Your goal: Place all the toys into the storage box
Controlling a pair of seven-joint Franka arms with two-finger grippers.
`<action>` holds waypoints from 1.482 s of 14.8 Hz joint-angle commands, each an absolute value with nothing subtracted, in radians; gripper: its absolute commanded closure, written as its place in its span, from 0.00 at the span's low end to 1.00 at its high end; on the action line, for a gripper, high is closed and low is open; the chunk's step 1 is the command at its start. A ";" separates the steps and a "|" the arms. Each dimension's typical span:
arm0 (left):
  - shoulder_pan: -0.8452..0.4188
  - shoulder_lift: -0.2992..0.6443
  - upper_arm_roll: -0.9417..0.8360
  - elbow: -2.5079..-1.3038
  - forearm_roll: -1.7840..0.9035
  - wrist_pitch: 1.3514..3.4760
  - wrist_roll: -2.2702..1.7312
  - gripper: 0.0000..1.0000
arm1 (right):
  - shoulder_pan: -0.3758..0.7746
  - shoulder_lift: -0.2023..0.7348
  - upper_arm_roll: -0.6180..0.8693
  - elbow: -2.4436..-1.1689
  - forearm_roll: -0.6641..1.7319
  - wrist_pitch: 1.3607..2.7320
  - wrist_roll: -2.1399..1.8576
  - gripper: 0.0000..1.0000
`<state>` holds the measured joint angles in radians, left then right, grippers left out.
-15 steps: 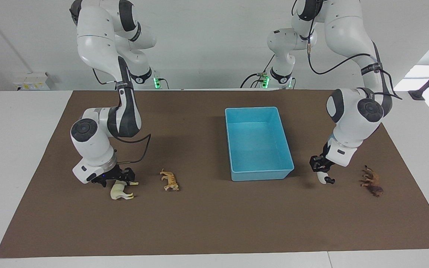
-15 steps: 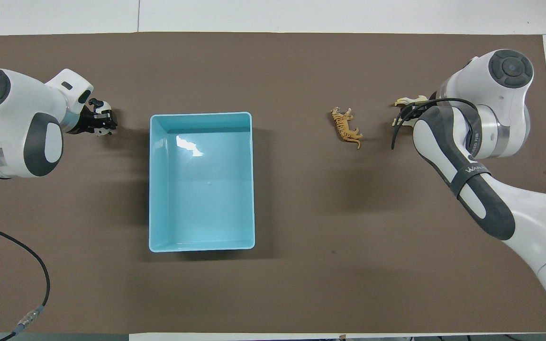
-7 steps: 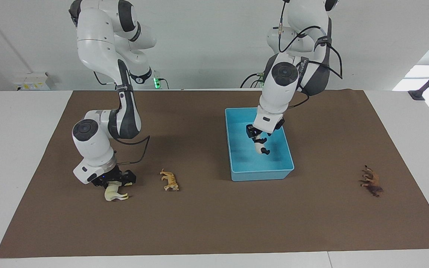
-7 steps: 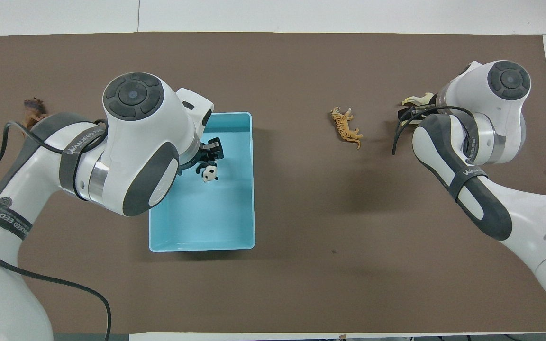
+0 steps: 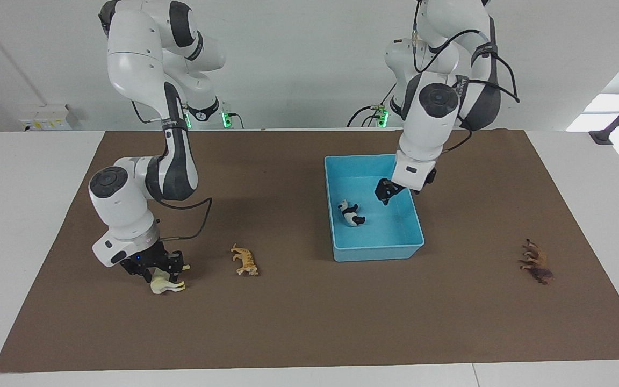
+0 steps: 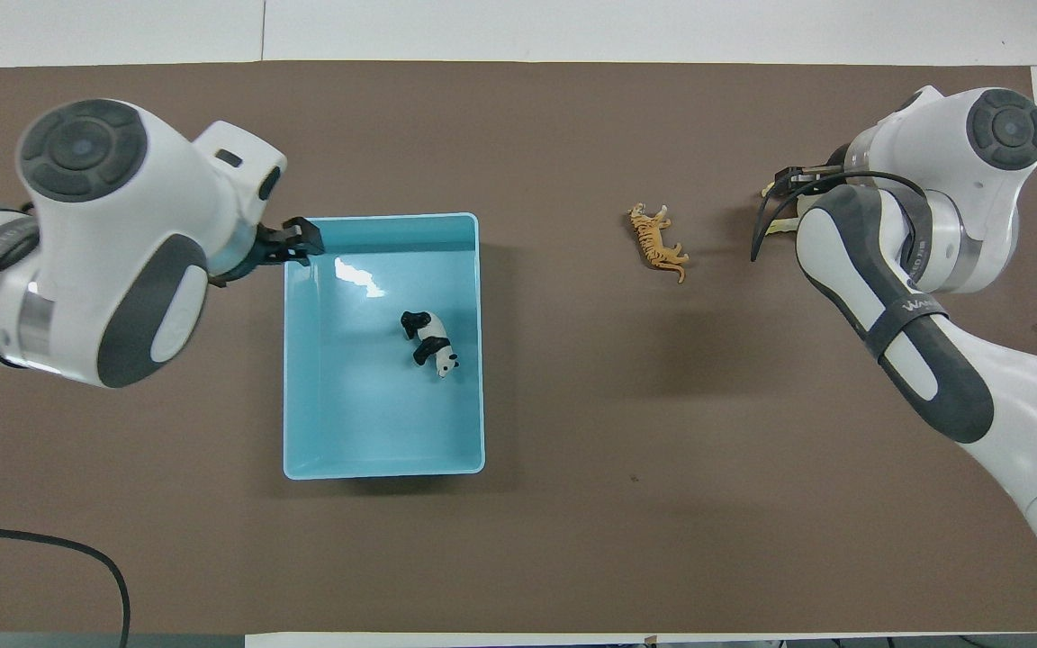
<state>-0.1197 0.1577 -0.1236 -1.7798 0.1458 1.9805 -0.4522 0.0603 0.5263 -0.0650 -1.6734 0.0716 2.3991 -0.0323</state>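
Observation:
The light blue storage box [image 5: 375,251] stands on the brown mat; it also shows in the overhead view [image 6: 383,469]. The panda [image 5: 351,213] lies on its side inside the box [image 6: 428,343]. My left gripper [image 5: 386,193] hangs open and empty over the box's wall toward the left arm's end [image 6: 301,243]. My right gripper [image 5: 160,267] is low, right at the cream-white horse [image 5: 167,285], which rests on the mat. In the overhead view the right arm hides most of the horse. The tiger [image 5: 245,260] lies beside the horse [image 6: 659,244]. The lion [image 5: 537,263] lies toward the left arm's end.
The brown mat [image 5: 309,322] covers most of the white table. The left arm hides the lion in the overhead view. Cables hang from both arms.
My left gripper carried the panda over the box, let it go, and moved off toward the box's wall. The panda now lies in the box. My right gripper shifted slightly at the horse.

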 commanded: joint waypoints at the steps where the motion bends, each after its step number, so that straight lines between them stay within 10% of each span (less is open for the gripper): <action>1: 0.102 0.185 -0.132 -1.795 0.169 2.127 -0.186 0.00 | 0.057 0.548 -0.061 -1.733 0.100 2.504 -0.051 0.30; 5: 0.251 0.371 -0.130 -1.725 0.202 2.382 -0.086 0.00 | 0.058 0.535 -0.061 -1.795 0.100 2.557 -0.051 0.39; 8: 0.264 0.572 -0.132 -1.527 0.235 2.402 -0.089 0.00 | 0.063 0.535 -0.061 -1.793 0.097 2.557 -0.052 0.95; 9: 0.265 0.619 -0.130 -1.485 0.236 2.422 -0.089 0.00 | 0.061 0.535 -0.061 -1.793 0.097 2.556 -0.052 1.00; 22: 0.350 0.646 -0.129 -1.615 0.244 2.640 -0.087 0.00 | 0.190 0.474 -0.067 -1.432 0.083 2.048 0.073 1.00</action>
<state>0.3367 0.6605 -0.1268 -1.5576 0.2182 2.5802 -0.0781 0.1159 0.5078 -0.0621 -1.4918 0.0799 2.1470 -0.0175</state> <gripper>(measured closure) 0.000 0.630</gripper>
